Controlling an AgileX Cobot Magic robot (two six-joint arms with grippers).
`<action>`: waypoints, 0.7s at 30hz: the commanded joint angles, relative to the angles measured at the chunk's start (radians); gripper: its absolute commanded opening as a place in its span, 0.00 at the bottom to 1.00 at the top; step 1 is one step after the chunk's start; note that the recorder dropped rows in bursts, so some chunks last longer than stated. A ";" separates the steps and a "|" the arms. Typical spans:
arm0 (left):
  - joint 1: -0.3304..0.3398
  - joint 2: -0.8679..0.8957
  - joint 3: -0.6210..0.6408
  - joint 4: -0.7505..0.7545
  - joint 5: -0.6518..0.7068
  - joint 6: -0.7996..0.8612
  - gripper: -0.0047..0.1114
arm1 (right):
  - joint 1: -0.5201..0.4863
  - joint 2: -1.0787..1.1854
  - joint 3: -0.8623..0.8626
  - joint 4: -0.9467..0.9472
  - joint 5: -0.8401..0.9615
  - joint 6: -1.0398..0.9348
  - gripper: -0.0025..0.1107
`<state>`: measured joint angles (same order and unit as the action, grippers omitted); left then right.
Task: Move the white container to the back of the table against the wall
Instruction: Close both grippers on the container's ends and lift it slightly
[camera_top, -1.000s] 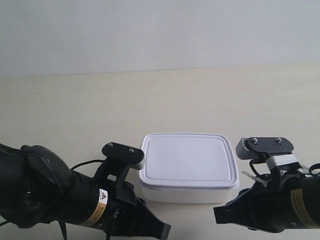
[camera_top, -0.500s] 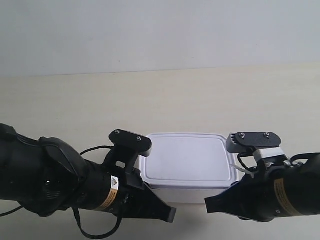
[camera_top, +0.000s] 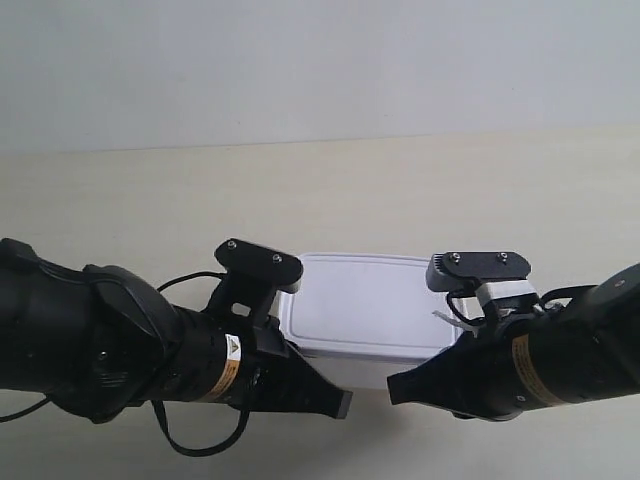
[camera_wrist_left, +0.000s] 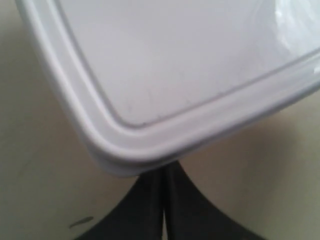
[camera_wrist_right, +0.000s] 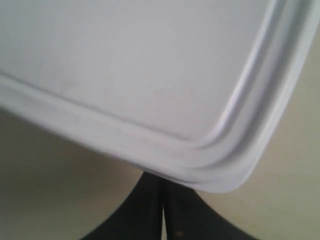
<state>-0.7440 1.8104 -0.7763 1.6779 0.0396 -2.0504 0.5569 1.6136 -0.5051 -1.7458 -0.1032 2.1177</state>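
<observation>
While pincers (camera_wrist_left: 164, 200) (camera_wrist_right: 162, 200) border it, container (camera_top: 372, 303) slides back

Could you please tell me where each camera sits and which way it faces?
Exterior: looks across the table toward the wall. The arm at the exterior view's left and the arm at the exterior view's right flank the container.
Left wrist: on that arm, looks along the shut left pincer at a container corner.
Right wrist: on that arm, looks along the shut right pincer at another corner.
Shared: all three see the container and table.
</observation>
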 joint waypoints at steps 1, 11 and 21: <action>-0.005 -0.001 -0.027 -0.006 0.047 0.007 0.04 | 0.001 0.019 -0.025 0.001 0.034 -0.009 0.02; -0.005 -0.001 -0.040 0.012 0.127 0.007 0.04 | 0.001 0.061 -0.089 0.001 0.053 -0.007 0.02; -0.002 -0.001 -0.059 0.061 0.190 0.007 0.04 | 0.001 0.081 -0.138 0.001 0.061 -0.002 0.02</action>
<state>-0.7440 1.8104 -0.8220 1.7281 0.2164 -2.0482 0.5569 1.6901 -0.6300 -1.7437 -0.0574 2.1158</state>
